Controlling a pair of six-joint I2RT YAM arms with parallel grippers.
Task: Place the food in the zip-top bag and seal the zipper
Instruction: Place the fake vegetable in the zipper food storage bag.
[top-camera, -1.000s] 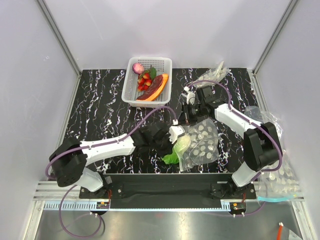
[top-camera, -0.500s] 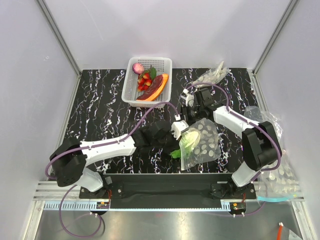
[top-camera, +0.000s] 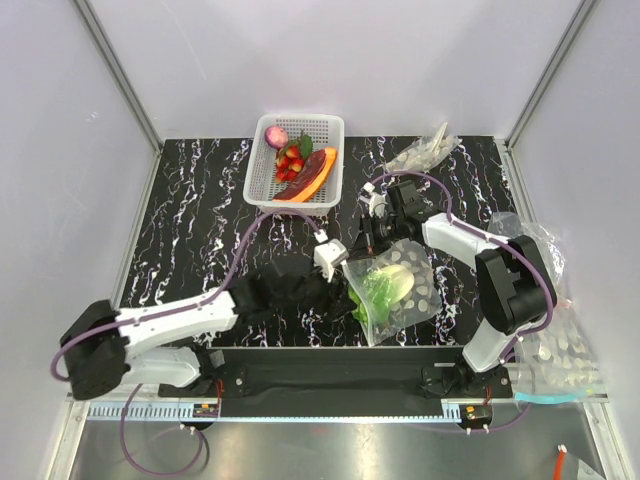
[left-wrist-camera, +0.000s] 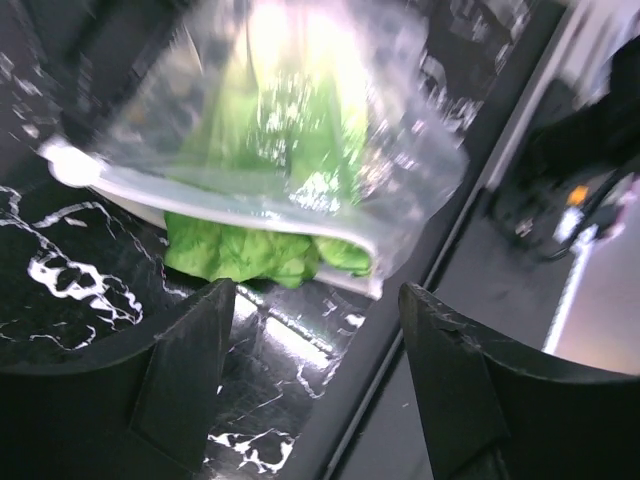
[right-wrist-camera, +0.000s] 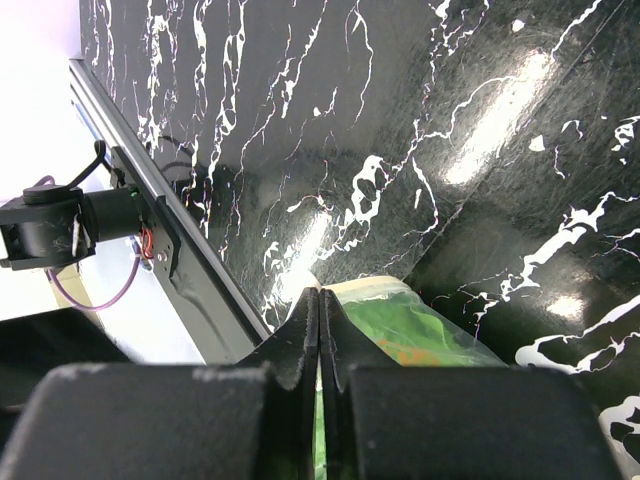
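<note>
The zip-top bag (top-camera: 400, 290) lies near the table's front edge with the green lettuce head (top-camera: 383, 287) inside it. In the left wrist view lettuce leaves (left-wrist-camera: 250, 252) poke out past the white zipper (left-wrist-camera: 205, 207) at the bag's mouth. My left gripper (top-camera: 343, 272) stands open just left of the mouth, its fingers (left-wrist-camera: 190, 370) holding nothing. My right gripper (top-camera: 369, 238) is shut on the bag's upper edge (right-wrist-camera: 385, 292). The rest of the food, a pink bulb (top-camera: 277, 136), red berries (top-camera: 290, 160), a dark-red piece (top-camera: 308, 171) and an orange piece (top-camera: 321, 176), sits in the white basket (top-camera: 262, 180).
A crumpled clear bag (top-camera: 425, 152) lies at the back right of the table. More dotted clear bags (top-camera: 548, 345) are heaped at the right edge beside the right arm's base. The black front rail (top-camera: 330, 365) runs just below the bag.
My left gripper has opened, let go of the lettuce and risen. The lettuce now lies inside the bag. My right gripper stays shut on the bag's edge.
</note>
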